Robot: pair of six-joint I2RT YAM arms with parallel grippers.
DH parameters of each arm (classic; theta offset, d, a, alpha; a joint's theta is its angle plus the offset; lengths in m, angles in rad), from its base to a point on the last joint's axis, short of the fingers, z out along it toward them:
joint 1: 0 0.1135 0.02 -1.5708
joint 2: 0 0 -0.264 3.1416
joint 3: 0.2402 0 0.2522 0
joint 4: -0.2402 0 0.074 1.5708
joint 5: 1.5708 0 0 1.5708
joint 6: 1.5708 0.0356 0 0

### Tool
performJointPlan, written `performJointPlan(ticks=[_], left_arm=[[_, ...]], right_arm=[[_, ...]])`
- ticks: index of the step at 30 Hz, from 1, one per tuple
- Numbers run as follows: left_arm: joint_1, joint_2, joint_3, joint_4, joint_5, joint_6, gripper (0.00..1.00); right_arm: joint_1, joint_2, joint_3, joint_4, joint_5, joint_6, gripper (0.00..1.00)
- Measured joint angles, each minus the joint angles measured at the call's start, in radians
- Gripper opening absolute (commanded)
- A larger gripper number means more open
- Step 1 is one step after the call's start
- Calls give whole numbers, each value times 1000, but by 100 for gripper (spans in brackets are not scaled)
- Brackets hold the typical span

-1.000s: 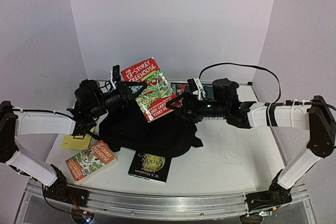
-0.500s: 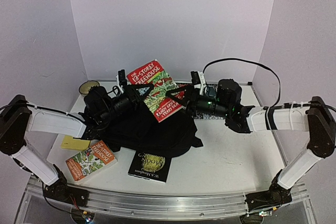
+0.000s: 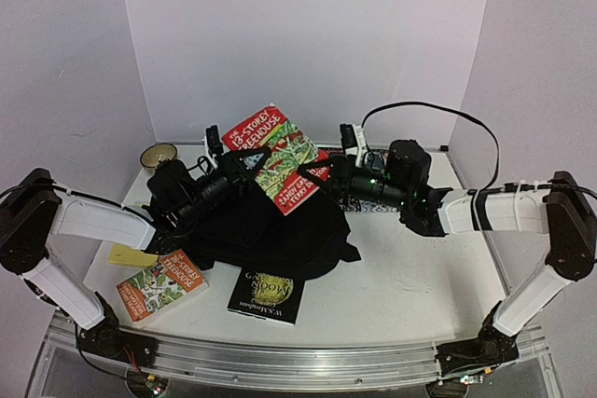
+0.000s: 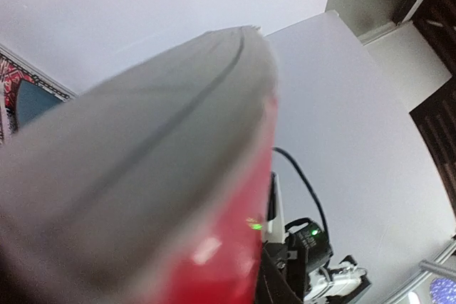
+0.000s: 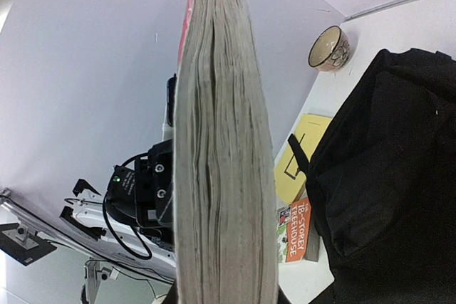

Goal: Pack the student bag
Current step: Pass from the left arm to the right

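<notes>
Our right gripper [image 3: 324, 177] clamps the unpacked red paperback book [image 3: 275, 157] over the black fabric backpack [image 3: 270, 240]; left gripper [image 3: 244, 163], we cannot tell.

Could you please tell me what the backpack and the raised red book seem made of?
Backpack: likely soft matte black fabric; it slumps and folds. Red book: paper pages, edges visible from the right wrist; cover seemingly glossy card, catching a highlight.
</notes>
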Motion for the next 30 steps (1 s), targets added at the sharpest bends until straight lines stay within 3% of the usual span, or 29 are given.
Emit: performJointPlan(ticks=[8,15,22,30], left_arm=[[11,-1,-80,-15,12,109,64],[12,-14,-51,-230,63,243,81],[-54,-12,128,-572,50,448,86],[-192,95,401,-944,-80,658,90]], right_arm=[[-75,-24,-12,-97,-30,-24,0],[-187,-107,-34,-245,-19,-55,0],[-298,-223,-71,-412,-16,-93,0],[-351,-301,-87,-586,8,-157,0]])
